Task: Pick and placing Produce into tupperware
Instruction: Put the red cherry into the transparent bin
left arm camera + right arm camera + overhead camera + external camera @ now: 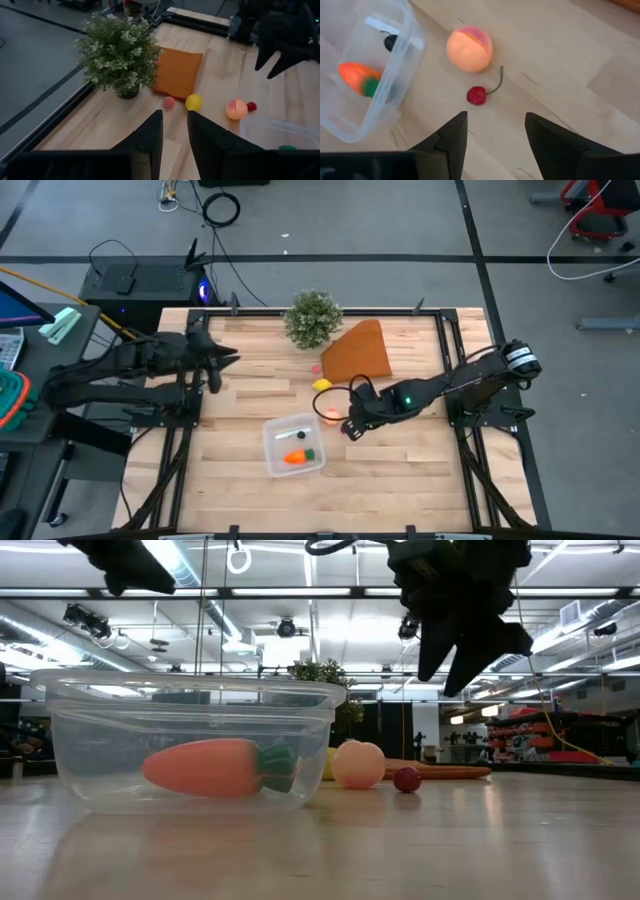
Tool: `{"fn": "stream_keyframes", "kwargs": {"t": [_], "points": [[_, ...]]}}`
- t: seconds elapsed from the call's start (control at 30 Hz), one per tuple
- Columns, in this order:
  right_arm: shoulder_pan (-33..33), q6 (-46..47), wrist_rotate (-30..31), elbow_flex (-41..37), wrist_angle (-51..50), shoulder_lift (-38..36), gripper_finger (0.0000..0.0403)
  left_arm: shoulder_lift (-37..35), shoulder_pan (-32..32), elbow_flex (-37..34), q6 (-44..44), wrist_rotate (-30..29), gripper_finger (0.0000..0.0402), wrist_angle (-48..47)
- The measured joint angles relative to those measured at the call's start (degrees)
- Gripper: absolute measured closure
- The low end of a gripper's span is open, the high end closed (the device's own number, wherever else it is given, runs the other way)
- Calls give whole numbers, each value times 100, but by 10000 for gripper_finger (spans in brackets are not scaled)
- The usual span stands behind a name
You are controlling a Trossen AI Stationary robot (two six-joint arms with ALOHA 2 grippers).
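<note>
My right gripper (495,132) hangs with jaws apart and empty above the cherry (477,95), beside the peach (469,49). The carrot (358,77) lies in the tupperware (395,65). My left gripper (174,131) is moving, clear of the things, jaws slightly parted.

Clear square tupperware (272,432) with rounded corners sits open, lower centre of the high view on the worktop, holding an orange carrot (293,459) with green top lying on its side and a small dark bit (390,42) near one corner. Just right of it in the high view lie a peach-pink ball (469,49) and, close beside but apart, a red cherry (476,95) with a curved stem. Further up sit a yellow lemon (193,102) and a small pink piece (169,102), near each other.
</note>
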Motion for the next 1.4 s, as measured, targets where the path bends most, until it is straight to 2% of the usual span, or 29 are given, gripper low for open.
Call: {"fn": "stream_keyframes", "kwargs": {"t": [0.13, 0.53, 0.73, 0.9, 1.1, 1.23, 1.4], "points": [[158, 119, 141, -2, -6, -1, 238, 423, 0, 0, 69, 29, 305, 396], [632, 1061, 915, -3, -913, -182, 238, 1694, 9, 0, 406, 1095, 308, 1961], [607, 1057, 933, -11, -857, -172, 238, 2213, 9, 0, 131, 1178, 306, 2316], [478, 924, 472, -439, -11, -56, 238, 2414, 11, 0, -195, 1094, 310, 2813], [171, 1054, 157, -885, 957, 83, 238, 2419, 82, 0, -216, 835, 311, 2809], [-118, 840, -314, -971, 1756, 171, 238, 2401, 149, 0, -218, 833, 308, 2818], [-401, 799, -861, -923, 1845, 321, 238, 2394, 177, 0, -214, 836, 311, 2774]]}}
